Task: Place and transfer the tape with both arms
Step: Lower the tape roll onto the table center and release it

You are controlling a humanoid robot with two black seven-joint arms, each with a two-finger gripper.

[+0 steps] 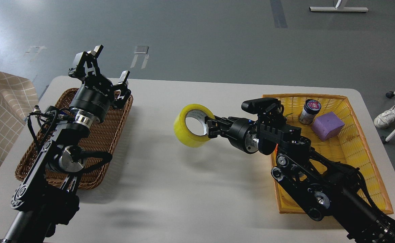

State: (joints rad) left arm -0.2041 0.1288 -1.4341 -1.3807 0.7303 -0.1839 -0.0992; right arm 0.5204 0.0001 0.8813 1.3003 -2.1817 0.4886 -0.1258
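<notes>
The tape (188,133), a thick yellow ring with a grey-white core, hangs in the air above the middle of the white table (183,189). My right gripper (209,127) is shut on the ring's right wall, one finger inside the core. The ring stands on edge, its hole facing me. My left gripper (106,64) is open and empty, raised above the far end of the brown wicker basket (113,135) at the left. About half a basket's width of table separates the tape from the left gripper.
A yellow wicker tray (359,135) at the right holds a purple block (328,125) and a small dark jar (308,111); my right arm hides much of it. A checkered cloth (1,111) lies off the table's left edge.
</notes>
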